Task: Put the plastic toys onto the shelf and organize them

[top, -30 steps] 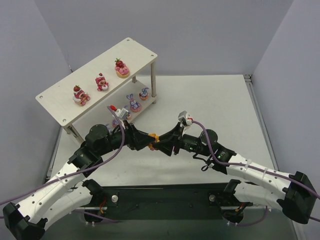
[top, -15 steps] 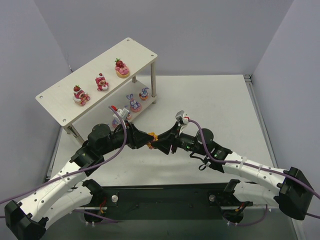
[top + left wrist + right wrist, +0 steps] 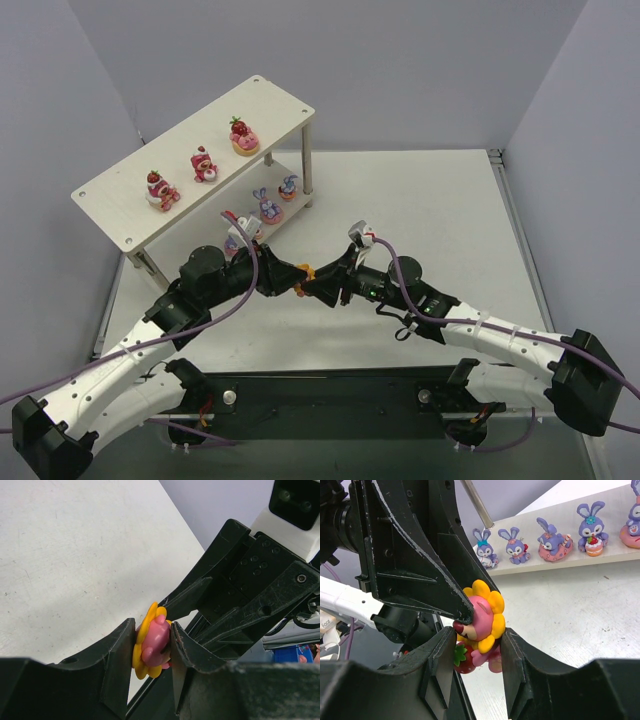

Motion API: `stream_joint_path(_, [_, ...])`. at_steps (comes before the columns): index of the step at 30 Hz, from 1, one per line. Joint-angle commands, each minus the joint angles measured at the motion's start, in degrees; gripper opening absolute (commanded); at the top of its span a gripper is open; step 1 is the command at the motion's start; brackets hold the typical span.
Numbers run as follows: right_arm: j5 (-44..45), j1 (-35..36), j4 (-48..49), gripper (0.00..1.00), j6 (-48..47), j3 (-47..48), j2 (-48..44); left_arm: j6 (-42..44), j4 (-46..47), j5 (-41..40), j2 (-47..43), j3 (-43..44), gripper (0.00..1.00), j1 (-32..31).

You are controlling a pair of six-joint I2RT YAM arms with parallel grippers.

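Where left hand (image 3: 152, 639) meets right hand (image 3: 477, 641) — both clamp the flower figure (image 3: 484, 606).

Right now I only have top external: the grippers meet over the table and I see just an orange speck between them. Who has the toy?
Observer: Both. In the left wrist view, the left gripper is shut on the flower figure, which sits clamped between its pads.
Operator: Right side gripping too?
Observer: Yes. In the right wrist view, the right gripper is shut on it from both sides, low on the petals.
Operator: How many are on the lower board? The top board hides part of it.
Observer: The right wrist view shows a row of purple bunnies on the lower board of the shelf: four in full, and a fifth cut off by the frame.
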Motion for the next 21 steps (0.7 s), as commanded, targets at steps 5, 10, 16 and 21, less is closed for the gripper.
stream_joint_path(5, [1.5,-0.6,7.6,0.15,0.6,0.7,0.2,0.9,-1.3,-1.2,0.0,-0.7,0.00,-0.1])
stream_joint_path(10, [1.0,-1.0,9.6,0.30,1.7,-0.5,1.0,0.3,-0.8,-1.3,-0.3,-2.3,0.00,-0.1])
stream_joint_path(16, [1.3,-1.1,11.1,0.42,2.4,-2.3,1.7,-0.3,-0.1,-1.9,0.1,-4.5,0.00,-0.1])
stream_joint_path(21, [2.4,-1.3,12.2,0.50,3.3,-4.5,2.6,-0.5,0.9,-2.7,0.9,-6.3,0.00,-0.1])
